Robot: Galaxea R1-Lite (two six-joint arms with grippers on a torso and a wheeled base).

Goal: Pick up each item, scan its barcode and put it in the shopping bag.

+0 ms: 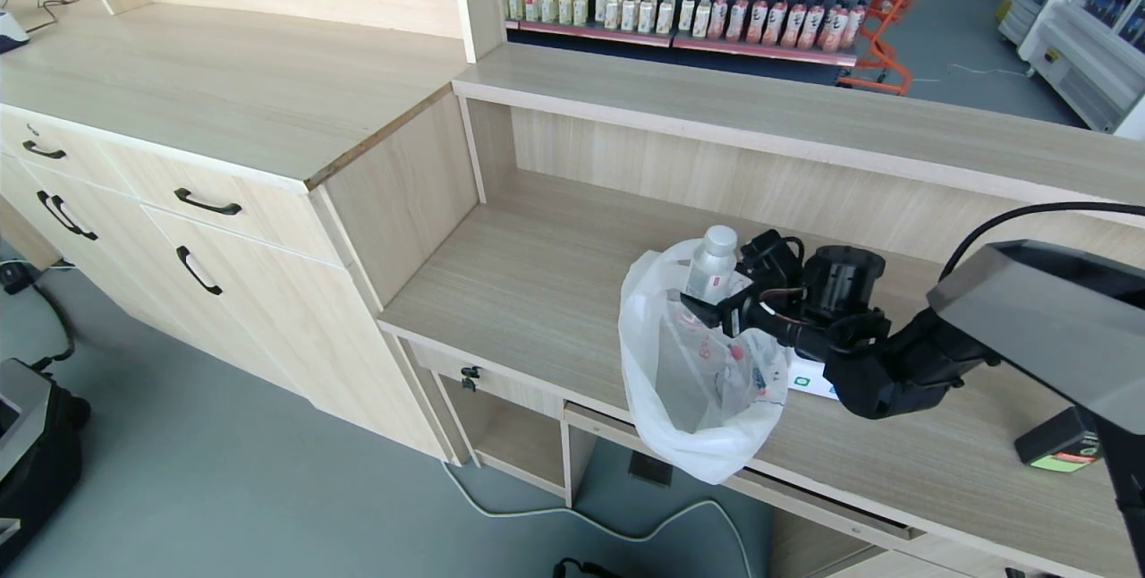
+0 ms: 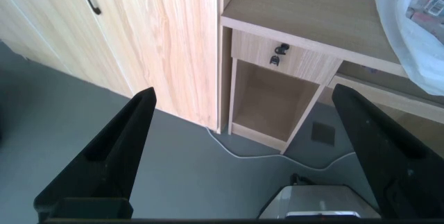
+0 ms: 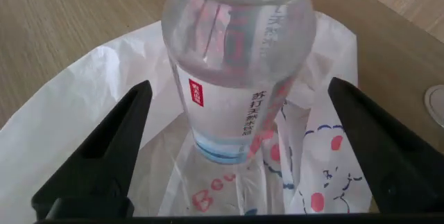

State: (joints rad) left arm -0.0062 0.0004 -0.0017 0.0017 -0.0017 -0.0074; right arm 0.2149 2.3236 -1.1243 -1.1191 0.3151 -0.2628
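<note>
A clear water bottle (image 1: 713,263) with a white cap stands upright inside the white plastic shopping bag (image 1: 698,381) on the lower wooden counter (image 1: 537,283). My right gripper (image 1: 729,278) is at the bag's mouth. In the right wrist view the bottle (image 3: 236,78) sits between the spread fingers (image 3: 104,154) of my right gripper (image 3: 239,89), with a gap on each side, and the bag (image 3: 83,99) lies around it. My left gripper (image 2: 243,96) hangs open over the grey floor in front of the counter, holding nothing. The bag's edge (image 2: 416,37) shows on the counter beyond it.
A black box with a green label lies on the counter at the right. A white box (image 1: 809,378) sits under my right arm. A locked drawer (image 2: 277,54) and an open cubby are below the counter. Tall cabinets (image 1: 206,202) stand at the left, drink shelves (image 1: 680,14) behind.
</note>
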